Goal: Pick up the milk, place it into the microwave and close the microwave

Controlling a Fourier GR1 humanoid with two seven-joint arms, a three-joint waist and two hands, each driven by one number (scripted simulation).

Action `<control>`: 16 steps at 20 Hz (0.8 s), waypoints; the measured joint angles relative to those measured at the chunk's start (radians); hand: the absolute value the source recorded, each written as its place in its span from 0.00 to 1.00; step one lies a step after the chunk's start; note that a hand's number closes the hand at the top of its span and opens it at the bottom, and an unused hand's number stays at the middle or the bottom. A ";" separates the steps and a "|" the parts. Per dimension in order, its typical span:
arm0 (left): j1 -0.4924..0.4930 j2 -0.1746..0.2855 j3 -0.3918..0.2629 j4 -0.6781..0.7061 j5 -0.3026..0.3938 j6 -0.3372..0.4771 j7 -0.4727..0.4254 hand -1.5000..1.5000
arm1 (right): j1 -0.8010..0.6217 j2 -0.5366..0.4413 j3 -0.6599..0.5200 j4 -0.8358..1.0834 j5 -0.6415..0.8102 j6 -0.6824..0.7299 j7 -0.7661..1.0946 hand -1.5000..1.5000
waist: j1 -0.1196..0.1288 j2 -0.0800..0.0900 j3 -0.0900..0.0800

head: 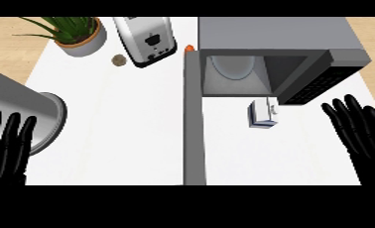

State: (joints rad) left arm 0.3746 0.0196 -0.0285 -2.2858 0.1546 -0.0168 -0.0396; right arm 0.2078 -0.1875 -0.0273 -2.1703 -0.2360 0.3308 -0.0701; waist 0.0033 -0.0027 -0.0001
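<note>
We see a boxy grey microwave (278, 33) with a matte top on a smooth white bench (124, 123). Its flat grey door (194, 123) is swung wide open at the left of the cavity. Inside the cavity lies a pale round plate (234, 66), and a dark control panel (322, 83) runs along the microwave's right side. The milk (262, 113), a small squarish white carton with a bluish side, stands on the bench just in front of the microwave's opening, outside it and apart from both hands. The right hand (357, 138), glossy black, shows in front of the microwave's right corner, its fingers straight and spread, holding nothing. The left hand (13, 152) shows well to the left of the microwave's door, fingers likewise straight and empty, in front of a grey metal cylinder (40, 118); we cannot tell whether they touch. Further left of the microwave stand a shiny chrome toaster (147, 41) and a spiky green plant (66, 26) in a round grey pot (84, 43).
</note>
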 measured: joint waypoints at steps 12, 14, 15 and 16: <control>0.268 0.001 0.079 -0.066 0.112 -0.160 -0.148 0.00 | 0.055 0.073 0.045 0.083 0.217 -0.010 -0.150 0.00 | 0.005 0.000 0.000; 0.305 0.013 0.121 -0.064 0.154 -0.199 -0.167 0.00 | 0.021 0.077 0.035 0.135 0.232 -0.017 -0.165 0.00 | 0.007 0.000 0.000; 0.324 0.007 0.111 -0.067 0.147 -0.207 -0.181 0.00 | -0.014 0.078 0.027 0.163 0.241 -0.028 -0.159 0.00 | 0.009 0.001 0.000; 0.351 0.001 0.112 -0.066 0.147 -0.225 -0.203 0.00 | -0.026 0.086 0.030 0.175 0.253 -0.040 -0.157 0.00 | 0.010 0.001 0.000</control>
State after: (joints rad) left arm 0.7259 0.0207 0.0838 -2.3516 0.3016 -0.2415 -0.2430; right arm 0.1818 -0.1016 0.0025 -1.9954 0.0173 0.2912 -0.2268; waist 0.0133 -0.0021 -0.0001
